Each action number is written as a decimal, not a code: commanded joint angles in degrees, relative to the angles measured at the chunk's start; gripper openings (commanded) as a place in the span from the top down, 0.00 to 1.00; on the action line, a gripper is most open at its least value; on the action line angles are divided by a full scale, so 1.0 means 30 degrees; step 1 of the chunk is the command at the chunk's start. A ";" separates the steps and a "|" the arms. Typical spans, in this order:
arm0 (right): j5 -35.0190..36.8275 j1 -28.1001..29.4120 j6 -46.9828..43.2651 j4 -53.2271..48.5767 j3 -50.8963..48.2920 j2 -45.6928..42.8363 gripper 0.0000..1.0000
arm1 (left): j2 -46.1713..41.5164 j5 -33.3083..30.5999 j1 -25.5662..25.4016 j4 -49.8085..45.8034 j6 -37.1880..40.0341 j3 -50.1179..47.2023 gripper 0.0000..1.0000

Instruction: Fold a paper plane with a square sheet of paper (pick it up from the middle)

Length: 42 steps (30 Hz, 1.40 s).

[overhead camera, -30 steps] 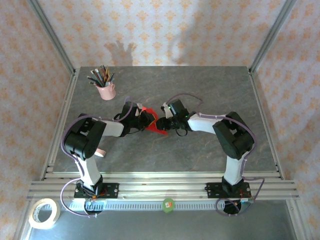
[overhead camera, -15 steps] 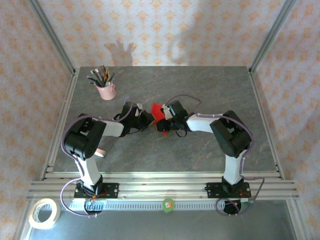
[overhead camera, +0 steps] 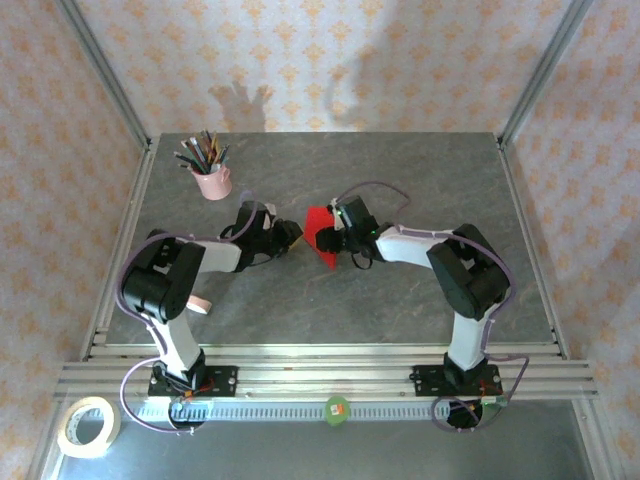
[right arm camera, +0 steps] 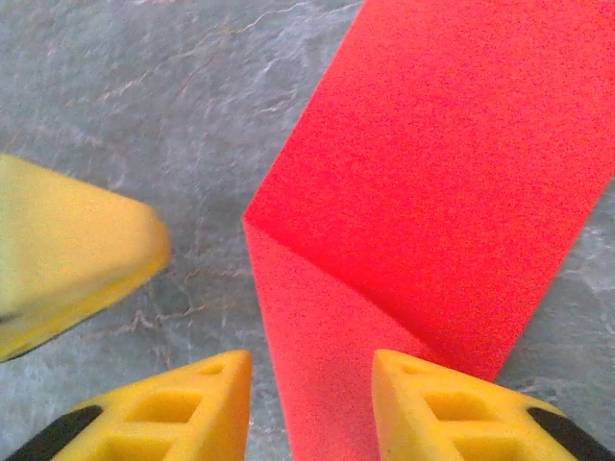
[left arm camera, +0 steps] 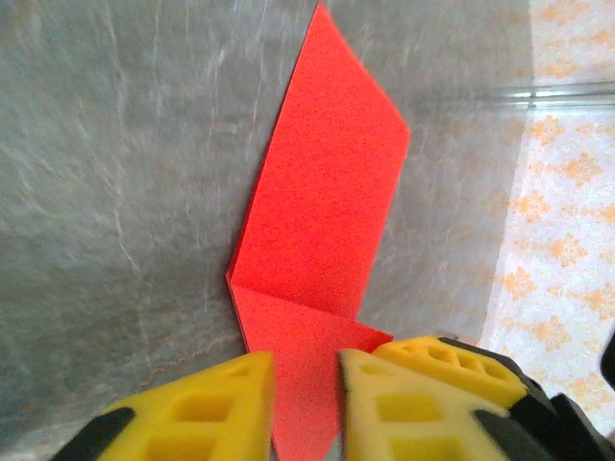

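Paper plane (overhead camera: 320,233), red, creased — L gripper (left arm camera: 306,370) slightly parted at one end, R gripper (right arm camera: 309,370) spread, straddling it.

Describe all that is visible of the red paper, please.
The paper is bright red, thin and matte, folded into a long shape with one sharp tip and a slanted crease. It is near the middle of the grey table, passing between the fingertips of the left gripper and right gripper; contact is unclear.

The paper plane (right arm camera: 432,173) is cut off above, right and below in the right wrist view. Its lower end leaves the left wrist view between the left claw (left arm camera: 306,370) tips. Left of the paper plane, a yellow shape (right arm camera: 67,250) is blurred, unidentifiable.
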 commanded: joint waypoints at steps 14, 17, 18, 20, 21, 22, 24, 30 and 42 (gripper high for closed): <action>-0.2623 0.0136 0.2103 -0.2499 0.2037 0.3063 0.72 | -0.5290 -0.2329 0.1225 -0.2817 0.2857 -0.3023 0.04; -0.4720 0.0689 0.1287 -0.2532 0.2421 0.2878 0.71 | -0.6288 -0.2220 0.1488 -0.2959 0.3407 -0.3832 0.01; -0.4624 0.0938 0.0975 -0.2823 0.2671 0.2798 0.70 | -0.6468 -0.2011 0.1711 -0.3126 0.3655 -0.3989 0.01; -0.4071 0.1138 0.0841 -0.2844 0.2795 0.2657 0.70 | -0.6600 -0.1519 0.2120 -0.3497 0.4170 -0.4182 0.01; -0.3347 0.1066 0.1268 -0.2543 0.2715 0.2560 0.69 | -0.6597 -0.1134 0.2339 -0.3584 0.4388 -0.4270 0.01; -0.3027 0.0971 0.1626 -0.2123 0.2646 0.2425 0.69 | -0.6627 -0.0826 0.2520 -0.3583 0.4513 -0.4384 0.01; -0.2790 0.0939 0.2513 -0.0699 0.2399 0.1735 0.69 | -0.6771 -0.0181 0.2873 -0.3340 0.4720 -0.4628 0.01; -0.1683 0.1641 0.6208 0.3697 -0.0436 -0.0723 0.65 | -0.6930 0.1983 0.3034 -0.4407 0.5734 -0.4367 0.01; -0.0592 0.2484 0.8538 0.4978 -0.3733 -0.2359 0.71 | -0.6415 0.2673 0.3134 -0.6173 0.7210 -0.3413 0.01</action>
